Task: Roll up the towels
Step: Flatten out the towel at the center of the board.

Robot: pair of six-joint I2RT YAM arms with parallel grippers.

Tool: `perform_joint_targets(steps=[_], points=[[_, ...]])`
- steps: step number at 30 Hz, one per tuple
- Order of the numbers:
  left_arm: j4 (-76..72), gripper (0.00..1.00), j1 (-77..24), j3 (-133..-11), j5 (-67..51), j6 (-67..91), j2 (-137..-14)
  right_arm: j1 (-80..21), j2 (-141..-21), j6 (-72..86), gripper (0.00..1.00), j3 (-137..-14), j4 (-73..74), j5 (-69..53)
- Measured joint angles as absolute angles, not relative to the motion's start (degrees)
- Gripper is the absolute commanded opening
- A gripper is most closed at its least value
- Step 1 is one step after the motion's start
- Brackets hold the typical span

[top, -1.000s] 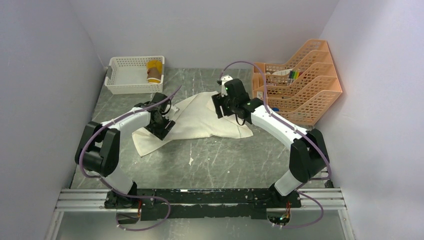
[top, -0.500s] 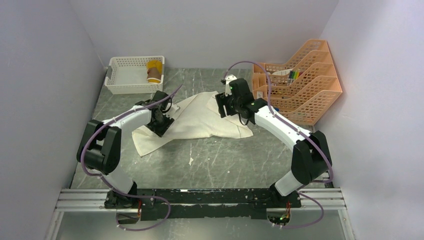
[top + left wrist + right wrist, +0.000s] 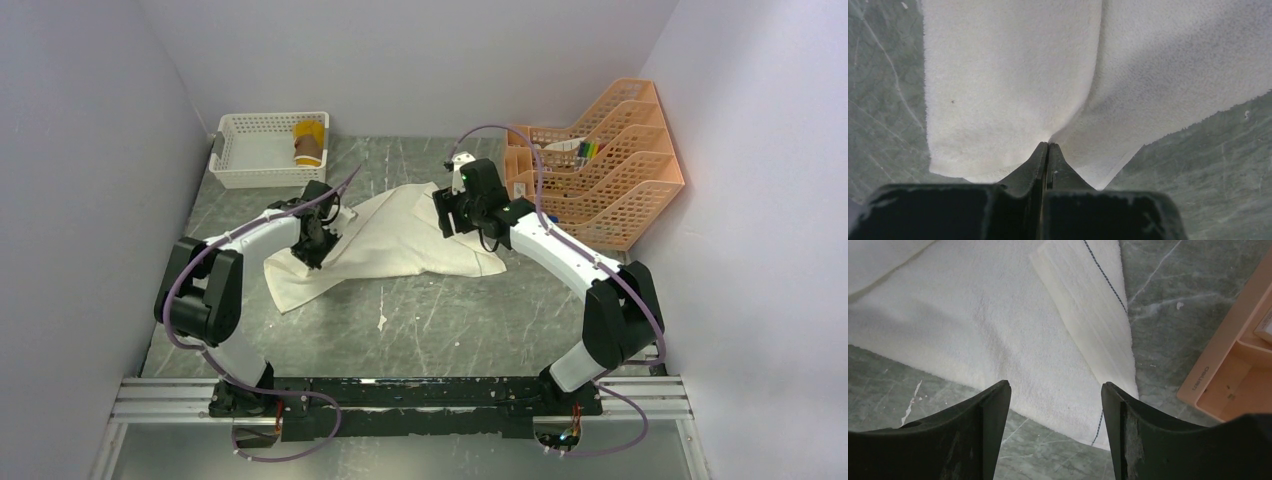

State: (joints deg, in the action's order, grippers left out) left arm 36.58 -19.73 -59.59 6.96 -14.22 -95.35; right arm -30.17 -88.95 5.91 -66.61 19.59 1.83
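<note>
The cream towel point(image 3: 400, 240) lies spread and creased on the grey table. My left gripper point(image 3: 318, 243) sits at the towel's left part. In the left wrist view its jaws point(image 3: 1048, 145) are pressed together on a pinched ridge of the cream towel point(image 3: 1013, 75). My right gripper point(image 3: 447, 215) hovers open over the towel's right end. In the right wrist view its fingers point(image 3: 1055, 390) stand wide apart above the hemmed corner point(image 3: 1088, 325), nothing between them. The mustard-yellow towel point(image 3: 309, 140) sits rolled in the white basket point(image 3: 250, 150).
Orange lattice file racks point(image 3: 600, 160) stand at the back right, close to my right gripper, and their edge shows in the right wrist view point(image 3: 1233, 375). The white basket is at the back left. Walls close in on both sides.
My left gripper has closed on a fold of the cream towel and drawn slightly toward the back left. The right gripper shifted a little to the right, still open.
</note>
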Motion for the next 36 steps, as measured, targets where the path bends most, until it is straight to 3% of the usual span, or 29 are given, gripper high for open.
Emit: perform_joint_targets(steps=[9, 22, 36], points=[[36.73, 0.07, -17.3, -59.64, 3.01, -13.19, -95.57, -30.0, -91.29, 5.56, 0.67, -68.05, 18.81, 1.5], [38.87, 0.07, -10.28, -63.55, -2.66, -6.98, -95.57, -33.61, -119.77, -4.47, 0.65, -91.37, 18.02, 6.96], [38.98, 0.07, -9.15, -64.16, -5.89, -6.0, -95.81, -36.34, -133.38, -6.31, 0.51, -105.23, 19.66, 11.64]])
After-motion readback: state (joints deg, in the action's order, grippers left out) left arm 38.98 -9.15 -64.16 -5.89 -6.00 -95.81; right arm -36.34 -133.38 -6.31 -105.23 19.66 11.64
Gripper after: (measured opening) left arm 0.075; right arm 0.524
